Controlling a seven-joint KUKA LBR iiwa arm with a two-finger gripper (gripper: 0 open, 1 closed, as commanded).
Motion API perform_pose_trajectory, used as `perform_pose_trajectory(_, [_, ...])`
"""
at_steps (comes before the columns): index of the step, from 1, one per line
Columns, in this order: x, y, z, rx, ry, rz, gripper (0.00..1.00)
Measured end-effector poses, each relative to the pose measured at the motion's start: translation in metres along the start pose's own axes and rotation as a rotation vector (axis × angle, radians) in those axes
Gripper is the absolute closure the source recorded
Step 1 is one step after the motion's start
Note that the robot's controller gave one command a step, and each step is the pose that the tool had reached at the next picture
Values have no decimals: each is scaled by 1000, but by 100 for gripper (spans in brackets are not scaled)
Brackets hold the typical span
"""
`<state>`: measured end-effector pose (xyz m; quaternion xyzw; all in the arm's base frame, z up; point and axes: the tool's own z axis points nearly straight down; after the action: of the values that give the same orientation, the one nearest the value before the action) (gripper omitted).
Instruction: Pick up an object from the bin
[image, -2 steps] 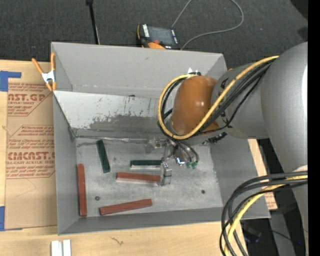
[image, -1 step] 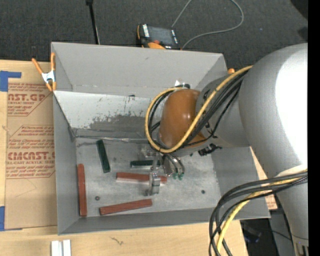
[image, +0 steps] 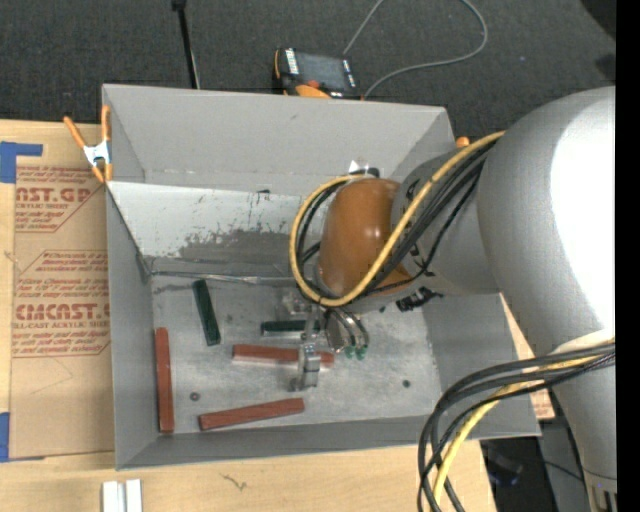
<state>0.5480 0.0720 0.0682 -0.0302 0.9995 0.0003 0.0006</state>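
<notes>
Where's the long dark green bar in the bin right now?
In the camera view, the long dark green bar lies on the bin floor left of centre, left of the gripper and up-right of the red-brown bar along the left wall.

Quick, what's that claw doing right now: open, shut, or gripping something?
Gripper: at the right end of the middle reddish-brown stick; whether it is open, closed or holding the stick cannot be told.

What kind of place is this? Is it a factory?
Probably a robot lab or test bench: a big cabled robot arm reaches into a grey metal bin holding a few reddish-brown bars.
</notes>
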Motion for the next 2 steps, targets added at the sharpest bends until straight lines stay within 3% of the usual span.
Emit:
perform_pose_trajectory(1, [0, 0, 0, 0, -1, 0, 100])
perform_pose_trajectory(2, [-2, 0, -75, -1, -7, 0, 100])
